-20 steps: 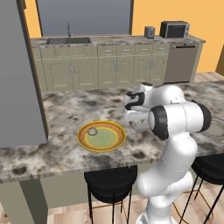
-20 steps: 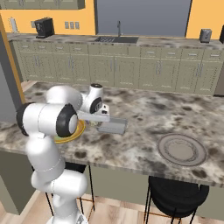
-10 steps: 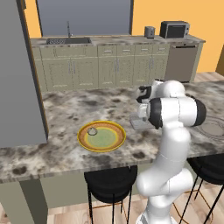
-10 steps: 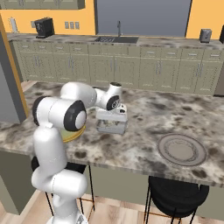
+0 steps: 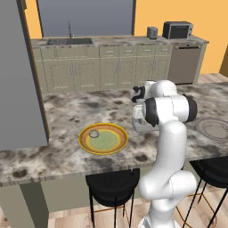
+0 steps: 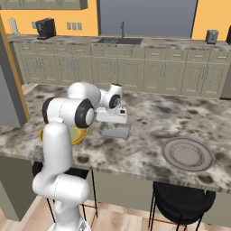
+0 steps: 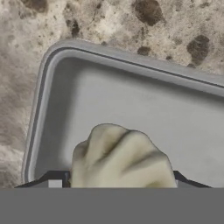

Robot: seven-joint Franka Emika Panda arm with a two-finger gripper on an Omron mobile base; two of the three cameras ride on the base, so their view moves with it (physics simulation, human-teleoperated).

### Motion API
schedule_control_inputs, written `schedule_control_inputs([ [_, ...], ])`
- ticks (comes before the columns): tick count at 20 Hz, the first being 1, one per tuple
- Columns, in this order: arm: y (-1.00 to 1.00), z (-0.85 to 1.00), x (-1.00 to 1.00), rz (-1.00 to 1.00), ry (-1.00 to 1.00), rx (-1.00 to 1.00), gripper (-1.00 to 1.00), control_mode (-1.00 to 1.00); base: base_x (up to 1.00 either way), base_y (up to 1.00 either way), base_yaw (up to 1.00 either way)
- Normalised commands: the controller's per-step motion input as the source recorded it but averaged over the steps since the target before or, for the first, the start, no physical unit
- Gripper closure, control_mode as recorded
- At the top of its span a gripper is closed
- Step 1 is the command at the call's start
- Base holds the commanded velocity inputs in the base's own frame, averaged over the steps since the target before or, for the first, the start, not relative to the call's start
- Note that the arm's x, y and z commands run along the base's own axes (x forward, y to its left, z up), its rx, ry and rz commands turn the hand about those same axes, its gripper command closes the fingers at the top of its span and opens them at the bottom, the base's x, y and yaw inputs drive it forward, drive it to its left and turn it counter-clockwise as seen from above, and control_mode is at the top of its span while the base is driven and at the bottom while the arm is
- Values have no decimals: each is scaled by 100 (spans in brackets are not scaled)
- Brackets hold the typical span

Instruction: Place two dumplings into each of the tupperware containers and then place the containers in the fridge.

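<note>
A: Hand view shows 1 dumpling [image 7: 122,157] gripped between the hand's [image 7: 118,183] tips, directly over the grey tupperware container [image 7: 131,100] on the marbled tabletop [image 7: 131,26].

B: Left base view adds a second dumpling [image 5: 94,133] lying on the yellow plate [image 5: 103,138], well apart from the container. Right base view adds a grey plate [image 6: 187,154].

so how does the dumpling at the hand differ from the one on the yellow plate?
The dumpling at the hand sits between the fingers over the grey container; the other dumpling lies loose on the yellow plate. The first is right by the container, the second still away from it. Both are small pale cream lumps.
</note>
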Motion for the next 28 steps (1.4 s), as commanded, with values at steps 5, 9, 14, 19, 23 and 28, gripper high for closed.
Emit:
schedule_control_inputs([
  [5,0,-35,38,2,5,0,100,-100,0,0,0],
  [9,0,-21,16,1,8,0,-100,-100,0,0,0],
  [14,0,-3,0,0,3,0,-100,-100,0,0,0],
  [19,0,1,-1,0,1,0,-100,-100,0,0,0],
  [23,0,20,-34,0,1,0,-100,-100,0,0,0],
  [28,7,48,-40,-1,1,0,-100,-100,0,0,0],
])
